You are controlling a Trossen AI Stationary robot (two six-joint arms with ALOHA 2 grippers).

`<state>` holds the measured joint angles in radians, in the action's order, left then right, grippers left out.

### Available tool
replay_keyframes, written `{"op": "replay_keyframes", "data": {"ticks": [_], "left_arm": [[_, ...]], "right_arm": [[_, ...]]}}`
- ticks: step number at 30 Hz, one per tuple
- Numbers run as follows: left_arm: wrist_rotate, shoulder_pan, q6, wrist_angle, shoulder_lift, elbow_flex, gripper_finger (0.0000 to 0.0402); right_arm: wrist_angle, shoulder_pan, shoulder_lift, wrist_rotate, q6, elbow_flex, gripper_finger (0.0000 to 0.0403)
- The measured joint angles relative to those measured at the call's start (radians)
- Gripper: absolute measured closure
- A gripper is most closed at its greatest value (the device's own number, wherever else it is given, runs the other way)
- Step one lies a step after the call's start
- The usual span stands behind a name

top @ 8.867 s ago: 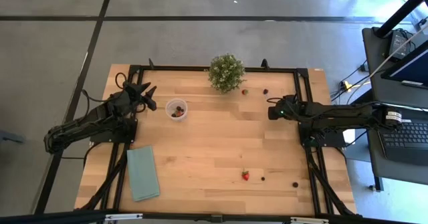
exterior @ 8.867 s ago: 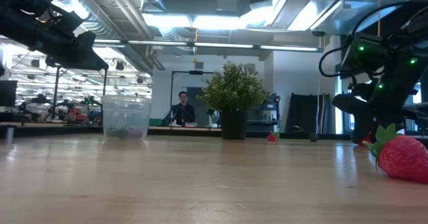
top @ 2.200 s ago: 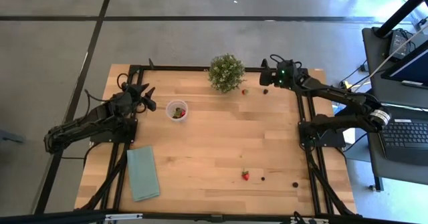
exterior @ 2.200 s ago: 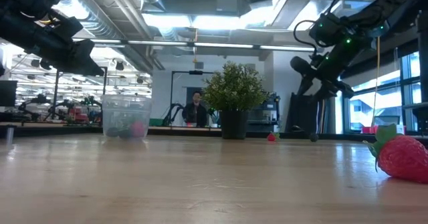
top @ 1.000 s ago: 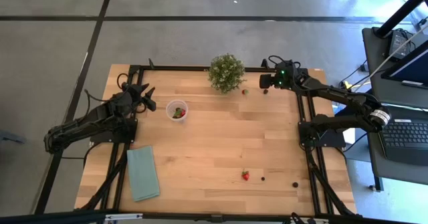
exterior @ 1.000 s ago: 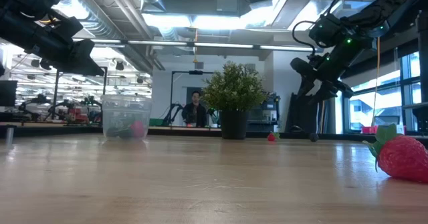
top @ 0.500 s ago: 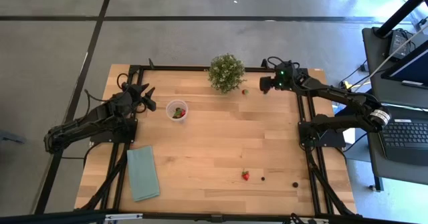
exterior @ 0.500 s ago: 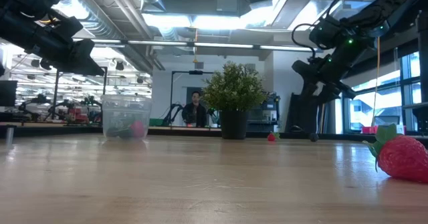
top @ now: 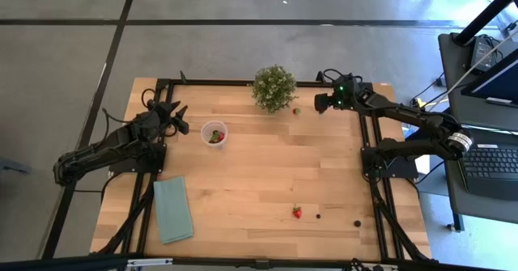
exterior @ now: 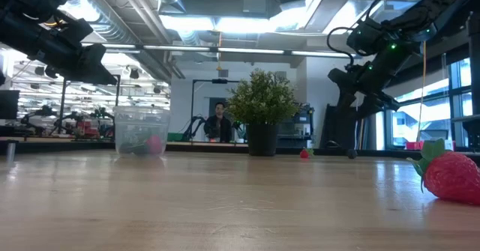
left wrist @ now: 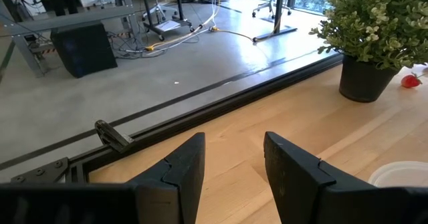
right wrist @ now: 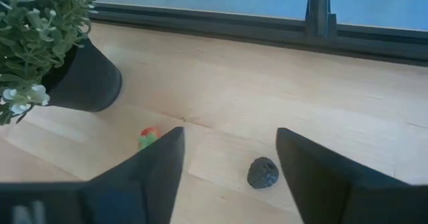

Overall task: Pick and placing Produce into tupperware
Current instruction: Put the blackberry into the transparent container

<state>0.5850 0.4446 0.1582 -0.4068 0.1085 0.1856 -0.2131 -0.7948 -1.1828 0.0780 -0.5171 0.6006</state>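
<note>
Strawberry (exterior: 452, 177) closest to the low camera, near edge of table (top: 267, 178), with two dark bits beside it to the right. Teal cloth (top: 173, 209) at near left. Tupperware (top: 214, 133) farther back on the left, holding red and dark pieces; left gripper (top: 176, 114) parked just left of it, fingers apart, holding nothing. Far right: right gripper (right wrist: 231, 158) hovering above a dark berry (right wrist: 263, 172), fingers spread wide, empty. Small red strawberry (right wrist: 148, 138) lying between berry and potted plant (top: 273, 87). Likely trouble: round berry rolling off if pinched off-centre; fingers nudging the neighbouring strawberry; wrist brushing plant leaves on descent.
</note>
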Motion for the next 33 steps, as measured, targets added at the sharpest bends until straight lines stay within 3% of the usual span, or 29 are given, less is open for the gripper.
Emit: {"op": "replay_keyframes", "data": {"ticks": [5, 9, 17, 33], "left_arm": [[0.000, 0.000, 0.000, 0.000, 0.000, 0.000, 0.0257], [0.000, 0.000, 0.000, 0.000, 0.000, 0.000, 0.0257], [0.000, 0.000, 0.024, 0.000, 0.000, 0.000, 0.0257], [-0.008, 0.000, 0.026, 0.000, 0.000, 0.000, 0.0257]], "right_arm": [[0.001, 0.000, 0.000, 0.000, 0.003, 0.000, 0.0113], [-0.007, 0.008, 0.000, -0.008, 0.000, 0.000, 0.0096], [-0.142, 0.031, -0.040, 0.056, -0.128, 0.000, 0.0103], [0.029, 0.097, -0.267, 0.118, -0.103, 0.000, 0.0117]]}}
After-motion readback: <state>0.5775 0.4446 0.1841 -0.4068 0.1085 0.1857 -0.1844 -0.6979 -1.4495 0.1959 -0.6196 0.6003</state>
